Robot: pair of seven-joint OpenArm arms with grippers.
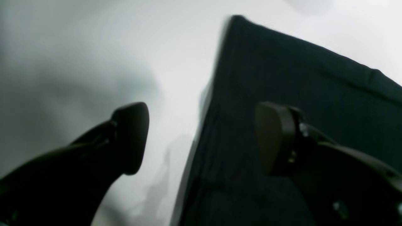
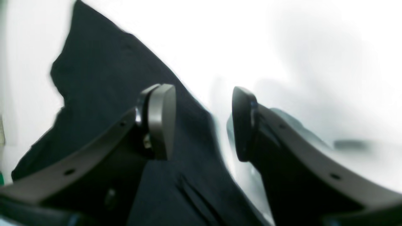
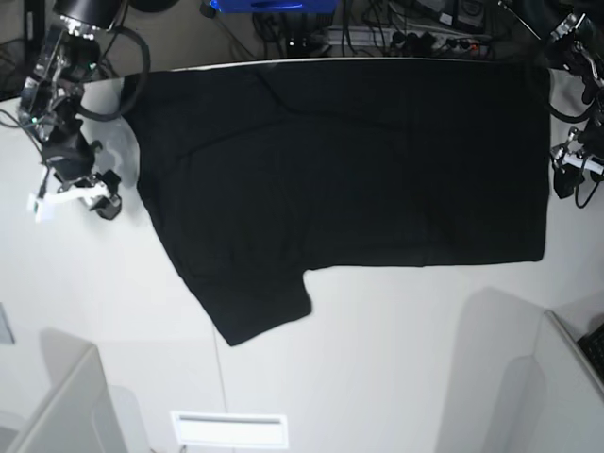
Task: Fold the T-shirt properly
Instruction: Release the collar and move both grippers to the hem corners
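The black T-shirt [image 3: 340,160] lies flat on the white table [image 3: 377,359], plain side up, with one sleeve [image 3: 260,307] pointing toward the front left. My right gripper [image 3: 102,200] hovers at the shirt's left edge. In the right wrist view it [image 2: 204,122] is open, one finger over the cloth [image 2: 103,72], the other over bare table. My left gripper [image 3: 571,181] is at the shirt's right edge. The left wrist view shows it [image 1: 201,135] open wide, astride the edge of the cloth [image 1: 314,78]. Neither gripper holds anything.
Cables and a blue object [image 3: 274,6] run behind the table's far edge. White panels stand at the front left [image 3: 57,406] and front right [image 3: 566,377]. A white slotted piece [image 3: 226,429] lies at the front edge.
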